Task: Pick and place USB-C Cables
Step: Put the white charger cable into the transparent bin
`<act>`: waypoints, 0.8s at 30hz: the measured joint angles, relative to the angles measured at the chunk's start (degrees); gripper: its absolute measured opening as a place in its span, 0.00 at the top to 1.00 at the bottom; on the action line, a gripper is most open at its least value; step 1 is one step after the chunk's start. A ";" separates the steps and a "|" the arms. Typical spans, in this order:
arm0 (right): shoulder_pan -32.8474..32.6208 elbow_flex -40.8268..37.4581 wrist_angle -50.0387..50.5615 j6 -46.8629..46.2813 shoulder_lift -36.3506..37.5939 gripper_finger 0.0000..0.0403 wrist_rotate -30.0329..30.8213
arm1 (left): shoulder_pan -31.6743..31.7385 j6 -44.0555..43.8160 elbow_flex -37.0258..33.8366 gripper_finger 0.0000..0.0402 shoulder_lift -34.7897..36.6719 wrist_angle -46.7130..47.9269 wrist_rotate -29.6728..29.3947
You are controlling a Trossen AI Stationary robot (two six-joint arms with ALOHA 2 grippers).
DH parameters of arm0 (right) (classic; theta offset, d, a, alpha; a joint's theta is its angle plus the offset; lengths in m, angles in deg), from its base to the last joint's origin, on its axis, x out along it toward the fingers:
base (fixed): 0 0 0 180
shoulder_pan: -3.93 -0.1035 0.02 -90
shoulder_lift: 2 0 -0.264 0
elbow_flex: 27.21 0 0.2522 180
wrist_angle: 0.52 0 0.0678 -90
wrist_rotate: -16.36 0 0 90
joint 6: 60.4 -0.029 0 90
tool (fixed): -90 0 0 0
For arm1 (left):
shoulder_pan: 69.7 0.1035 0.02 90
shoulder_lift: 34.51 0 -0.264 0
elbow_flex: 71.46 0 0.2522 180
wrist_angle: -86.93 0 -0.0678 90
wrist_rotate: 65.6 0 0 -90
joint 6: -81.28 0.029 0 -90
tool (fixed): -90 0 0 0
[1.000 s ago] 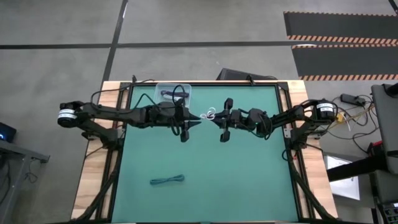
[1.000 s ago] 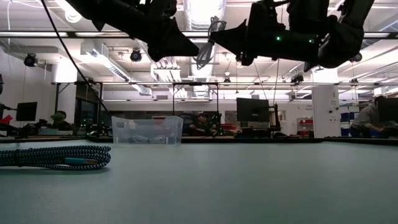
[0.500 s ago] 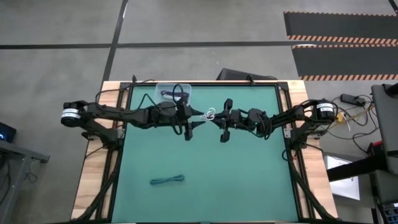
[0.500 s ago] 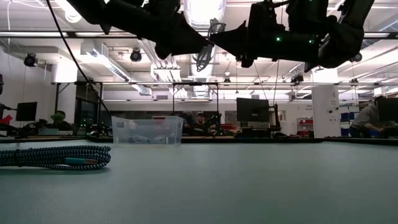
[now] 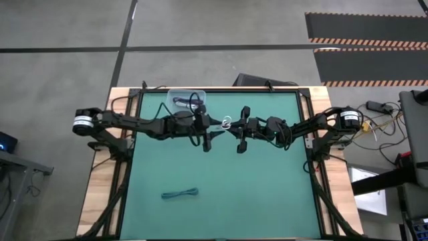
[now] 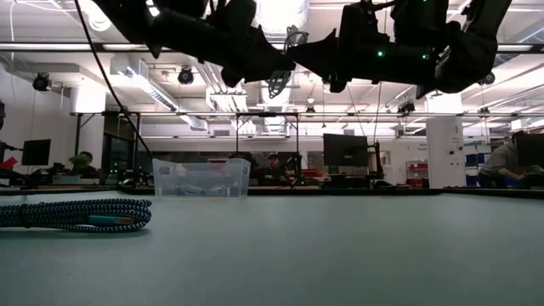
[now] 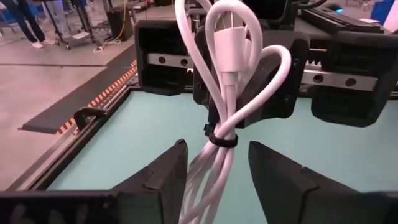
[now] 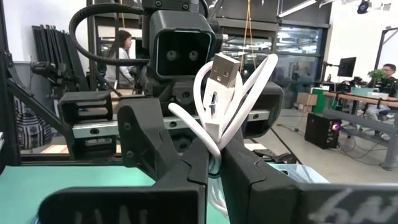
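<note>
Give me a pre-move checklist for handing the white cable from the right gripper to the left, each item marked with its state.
1. Right gripper shut on the white cable: ok.
2. Left gripper open, one finger on each side of the bundle: ok.
3. Left fingers clamped on the cable: not ok, gap shows.
4. Both grippers lifted off the green table: ok.
5. Clear bin by the table's far edge, beside the left arm: ok.
6. Teal cable lying away from both arms: ok.

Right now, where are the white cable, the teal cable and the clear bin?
white cable (image 7: 222,140): left wrist view, at its tie.
teal cable (image 5: 180,194): high view, mid-bundle.
clear bin (image 6: 201,179): low view, front wall.
</note>
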 joint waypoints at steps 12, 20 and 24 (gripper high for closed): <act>-0.02 0.02 0.13 0.29 -0.02 0.92 0.17 | 0.04 0.32 0.00 0.93 -0.43 0.02 -0.09; 0.00 0.02 1.06 -0.07 -0.02 0.70 1.57 | 0.04 0.27 0.00 0.97 -0.39 0.04 -0.09; 0.00 0.02 1.37 -0.13 0.33 0.63 1.57 | 0.08 0.25 0.00 0.96 -0.37 0.04 -0.09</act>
